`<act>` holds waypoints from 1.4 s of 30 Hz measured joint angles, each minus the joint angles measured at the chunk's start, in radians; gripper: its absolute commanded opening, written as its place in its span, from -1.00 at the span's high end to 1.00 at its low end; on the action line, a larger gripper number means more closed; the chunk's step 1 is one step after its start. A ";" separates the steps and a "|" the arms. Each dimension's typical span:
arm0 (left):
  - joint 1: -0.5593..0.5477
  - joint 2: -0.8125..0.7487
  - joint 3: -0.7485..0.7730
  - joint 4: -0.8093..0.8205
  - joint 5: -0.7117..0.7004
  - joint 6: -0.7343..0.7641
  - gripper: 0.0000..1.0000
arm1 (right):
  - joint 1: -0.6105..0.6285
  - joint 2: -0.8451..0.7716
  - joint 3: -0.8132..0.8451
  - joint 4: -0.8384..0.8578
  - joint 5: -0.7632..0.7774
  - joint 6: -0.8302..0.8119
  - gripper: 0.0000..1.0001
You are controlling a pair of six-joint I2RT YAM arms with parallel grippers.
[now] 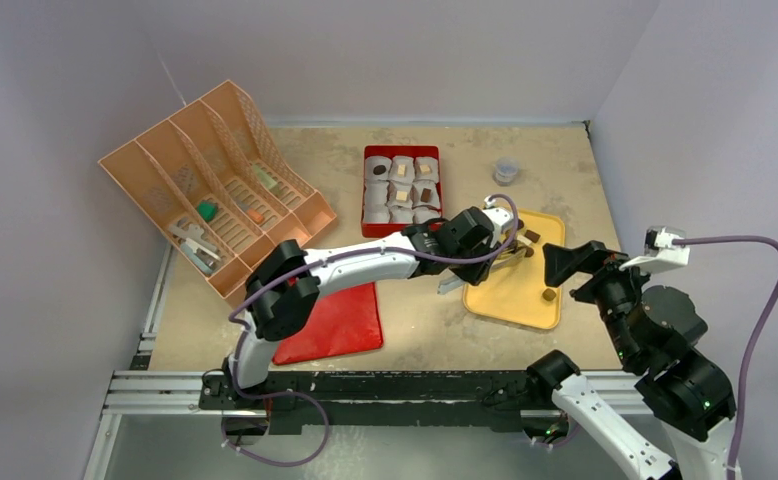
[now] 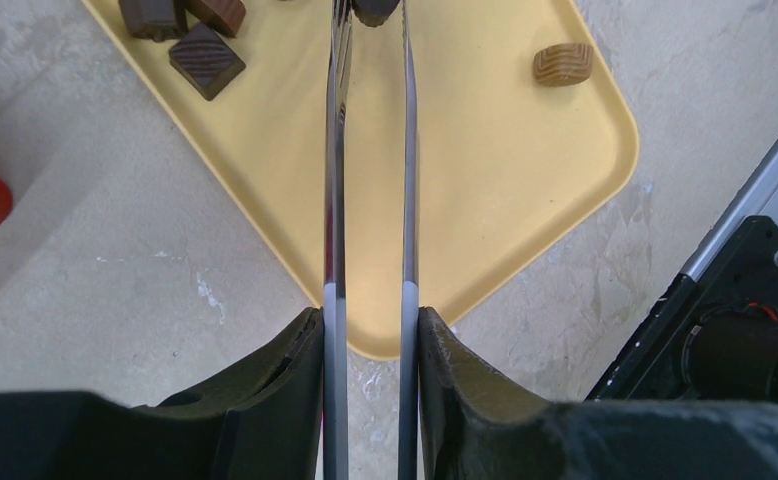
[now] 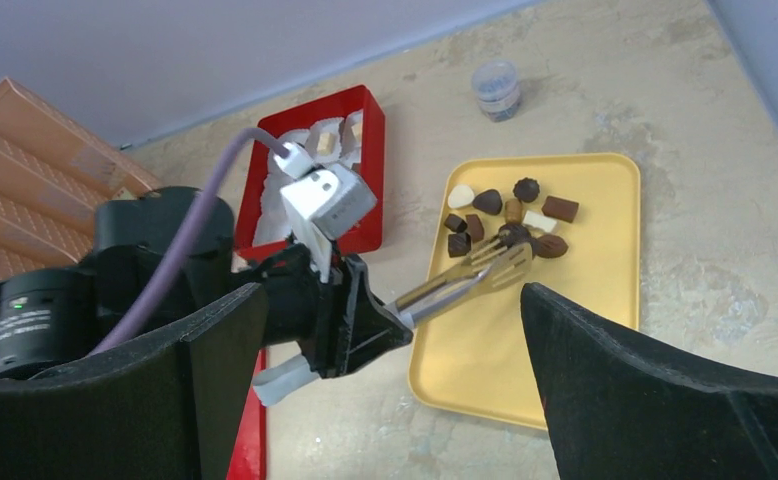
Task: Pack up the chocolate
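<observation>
Chocolate (image 3: 513,210) on yellow tray (image 3: 565,330); left claw (image 2: 368,330) clenches tongs (image 2: 337,180); right claw (image 3: 393,292) spread, empty.

Left arm (image 1: 365,262) and right arm (image 1: 685,385) — white links, black joint housings; purple cable (image 3: 205,210) feeds each white wrist camera (image 3: 327,200); fingers (image 3: 655,400) matte black.

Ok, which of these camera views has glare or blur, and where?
Left wrist view: glare streaks run along the metal tongs, and the left fingers look dark and soft up close. Right wrist view: the right fingers are dark featureless masses, while the yellow tray is sharp. Top view: even light, soft shadows.
</observation>
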 measured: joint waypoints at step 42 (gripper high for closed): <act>0.361 -0.311 -0.049 -0.306 -0.400 -0.233 0.69 | 0.000 0.002 -0.096 0.042 -0.052 0.012 -0.98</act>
